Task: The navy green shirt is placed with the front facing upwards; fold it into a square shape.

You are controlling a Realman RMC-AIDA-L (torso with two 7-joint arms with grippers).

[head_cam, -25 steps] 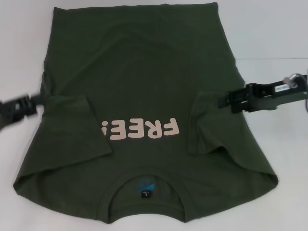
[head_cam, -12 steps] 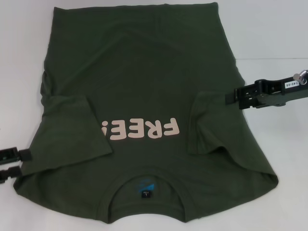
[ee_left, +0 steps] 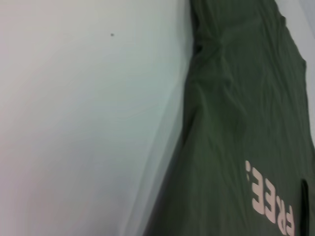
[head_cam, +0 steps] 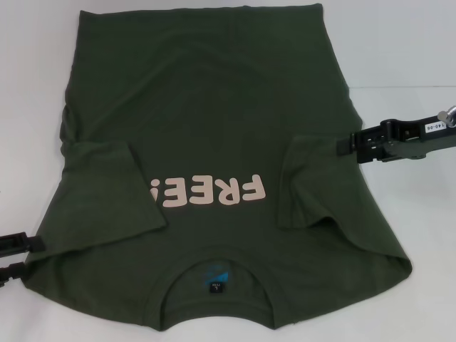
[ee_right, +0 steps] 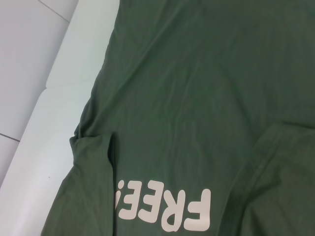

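Surface: white counter point(head_cam: 413, 43), shirt laid flat across most of it.
Shirt: green shirt point(head_cam: 206, 121) front up, collar and neck label point(head_cam: 216, 287) at the robot's edge, hem at the far edge. Pink lettering point(head_cam: 206, 192) reads upside down in the head view. Both sleeves point(head_cam: 114, 189) lie folded in over the chest.
Long axis: collar to hem, running straight away from the robot.
Left gripper point(head_cam: 16, 255): low at the shirt's left edge, beside the shoulder corner nearest the robot. Two fingers show with a gap between them, cloth edge just beside the tips; no grip seen.
Right gripper point(head_cam: 342, 146): over the right side seam, level with the folded right sleeve, farther from the collar than the left. Finger state cannot be told.
Key relation: cloth lies inboard of both grippers. Left is nearer a corner.
Judgement: next fold likely lengthwise; each side needs an edge pinch first.
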